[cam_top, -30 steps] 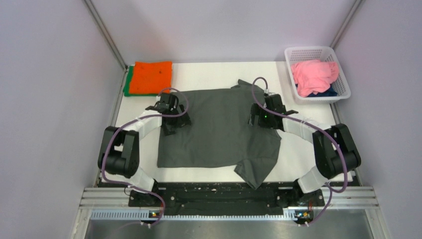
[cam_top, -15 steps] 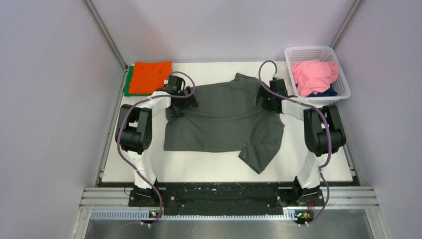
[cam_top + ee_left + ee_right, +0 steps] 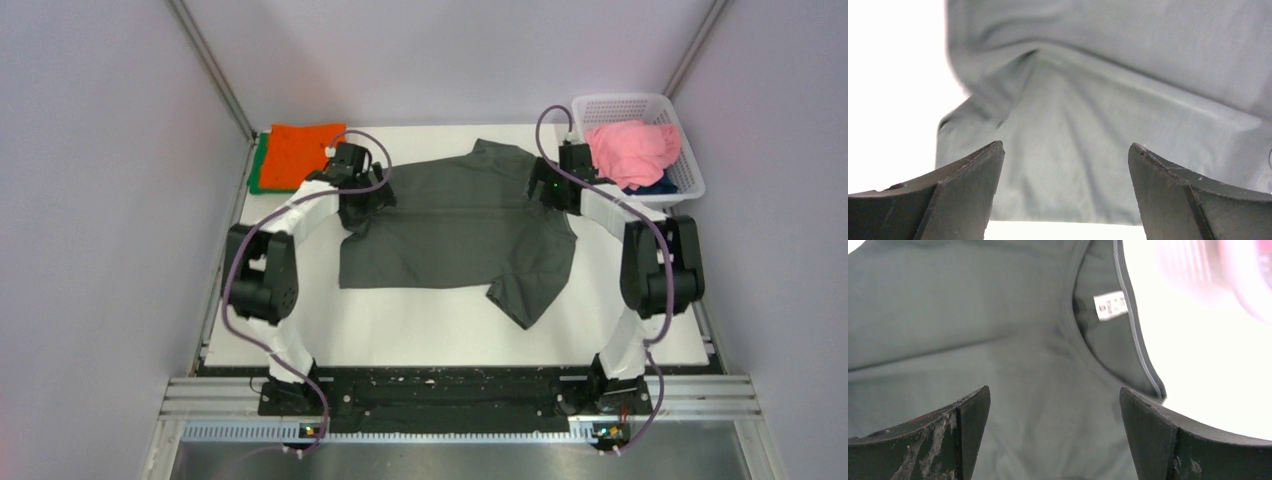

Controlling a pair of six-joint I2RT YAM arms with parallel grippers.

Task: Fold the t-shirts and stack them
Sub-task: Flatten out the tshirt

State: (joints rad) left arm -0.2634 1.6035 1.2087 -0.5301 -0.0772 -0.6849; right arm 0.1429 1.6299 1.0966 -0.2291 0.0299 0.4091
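A dark grey t-shirt [image 3: 455, 225] lies spread on the white table, with one sleeve hanging toward the near right. My left gripper [image 3: 365, 198] is over its far left edge and my right gripper [image 3: 548, 192] is over its far right edge by the collar. In the left wrist view the gripper [image 3: 1065, 145] is open, with grey cloth [image 3: 1108, 100] beneath it. In the right wrist view the gripper [image 3: 1054, 388] is open over the cloth [image 3: 973, 315], just short of the neck label [image 3: 1111, 305]. A folded orange shirt [image 3: 300, 152] lies on a green one [image 3: 258, 172] at the far left.
A white lattice basket [image 3: 668, 105] stands at the far right corner and holds a crumpled pink shirt [image 3: 630, 148] and a navy one [image 3: 655, 183]. Grey walls close in the table on three sides. Bare white table [image 3: 420, 320] lies between the shirt and the arm bases.
Both arms have stretched toward the far side, and the grey shirt has slid with them away from the near edge. The shirt now lies creased across its middle, near the back of the table.
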